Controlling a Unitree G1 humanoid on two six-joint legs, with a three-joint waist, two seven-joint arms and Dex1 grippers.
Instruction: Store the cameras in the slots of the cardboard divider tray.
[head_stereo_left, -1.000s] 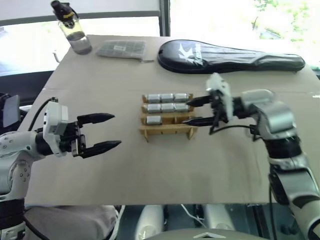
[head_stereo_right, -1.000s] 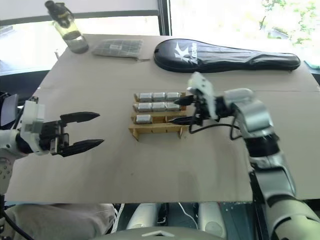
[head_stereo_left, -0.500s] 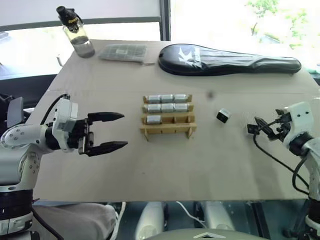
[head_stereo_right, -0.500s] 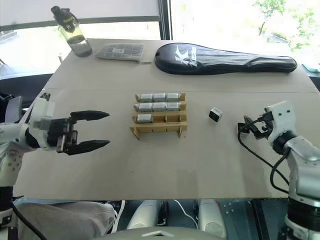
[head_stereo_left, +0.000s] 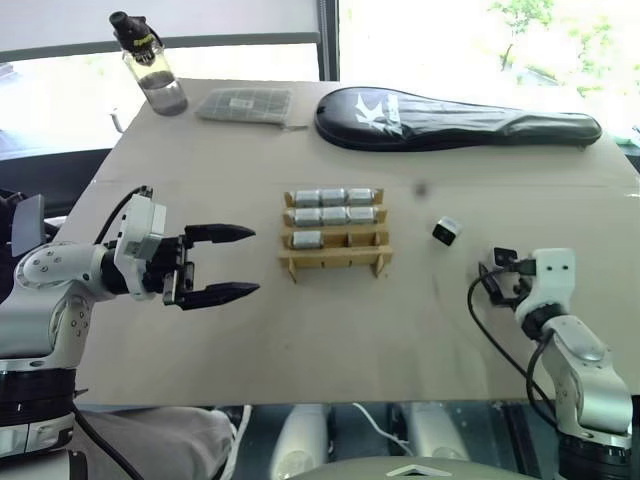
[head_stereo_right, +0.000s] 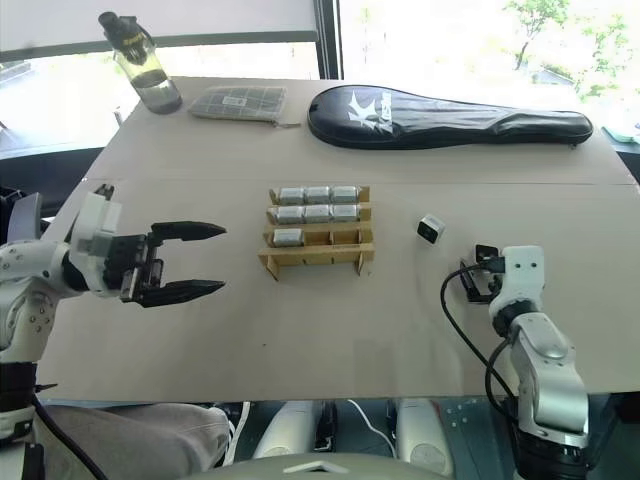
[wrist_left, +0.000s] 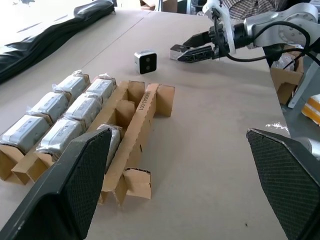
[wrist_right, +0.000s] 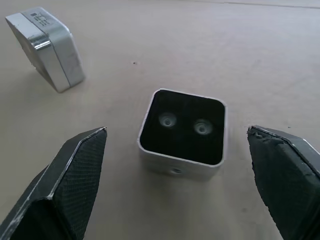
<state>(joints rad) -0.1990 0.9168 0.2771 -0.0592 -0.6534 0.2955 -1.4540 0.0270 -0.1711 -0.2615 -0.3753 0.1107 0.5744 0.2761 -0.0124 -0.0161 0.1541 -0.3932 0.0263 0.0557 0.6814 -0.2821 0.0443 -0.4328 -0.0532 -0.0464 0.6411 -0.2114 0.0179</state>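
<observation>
Tabletop camera (wrist_right: 182, 135) before right claw (wrist_right: 177, 192)

The racket case (head_stereo_left: 460, 117) hides the table's far right strip, and wrapped cameras (wrist_left: 65, 117) (seven, seemingly) conceal their lens faces.

Tabletop (head_stereo_left: 330, 330): matt tan board, smooth. Cardboard divider tray (wrist_left: 145, 107): raw corrugated card, rough cut edges. Stored cameras (wrist_left: 65, 137): wrapped in crinkly glossy clear film. Loose camera (wrist_right: 182, 134): brushed silver metal shell, glossy black lens face. Finger pads (wrist_right: 62, 182): black, fine cross-hatched rubbery texture. Racket case (head_stereo_left: 455, 118): black cloth, slight sheen
</observation>
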